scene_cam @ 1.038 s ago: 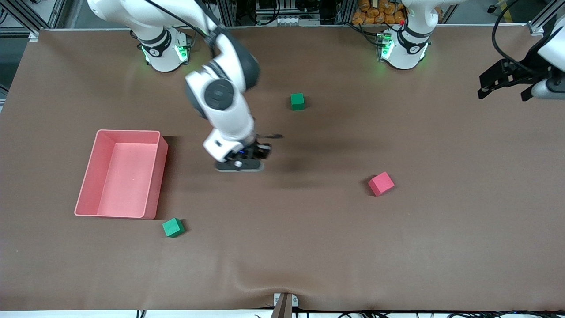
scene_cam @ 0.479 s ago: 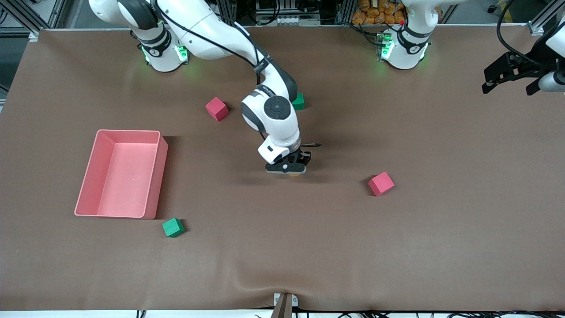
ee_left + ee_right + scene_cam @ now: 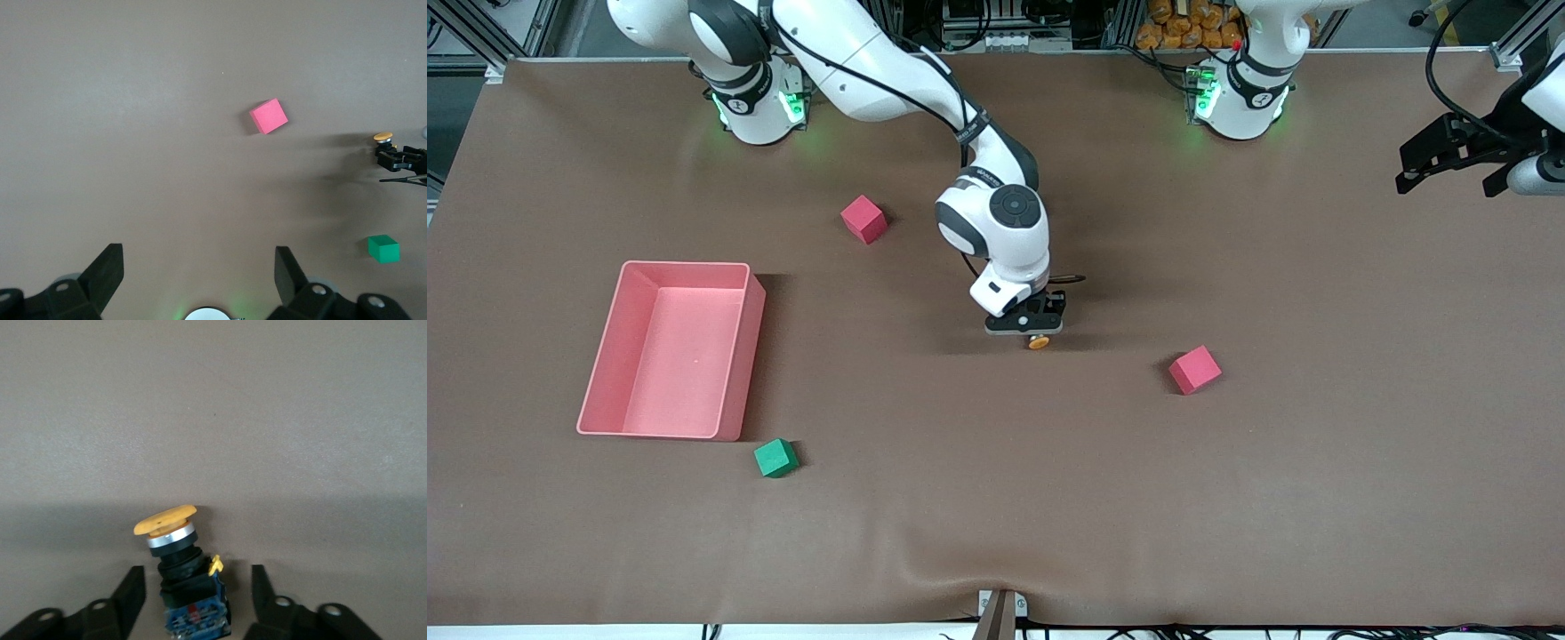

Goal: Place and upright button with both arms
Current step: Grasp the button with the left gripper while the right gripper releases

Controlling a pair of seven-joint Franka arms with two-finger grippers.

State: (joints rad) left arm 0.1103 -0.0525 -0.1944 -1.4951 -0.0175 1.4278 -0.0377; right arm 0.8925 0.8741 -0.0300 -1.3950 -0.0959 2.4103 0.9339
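The button (image 3: 1038,342) has an orange cap on a black and blue body and lies on its side on the brown table, cap toward the front camera. My right gripper (image 3: 1028,325) is low over it and open. Its fingers (image 3: 133,587) stand on either side of the button's body (image 3: 190,587) with a gap on each side. The left wrist view shows the button (image 3: 383,137) and the right gripper (image 3: 401,159) from afar. My left gripper (image 3: 1448,178) waits open and holds nothing, up over the left arm's end of the table, its jaws (image 3: 198,252) wide apart.
A pink bin (image 3: 734,356) stands toward the right arm's end. One pink cube (image 3: 863,219) lies near the right arm's base, another (image 3: 1194,369) beside the button toward the left arm's end. A green cube (image 3: 775,458) sits by the bin; another green cube (image 3: 383,248) shows too.
The right arm swung toward the left arm's end with the button, lowered, and its jaws opened off it. The pink cube near its base came into sight. The left arm barely moved.
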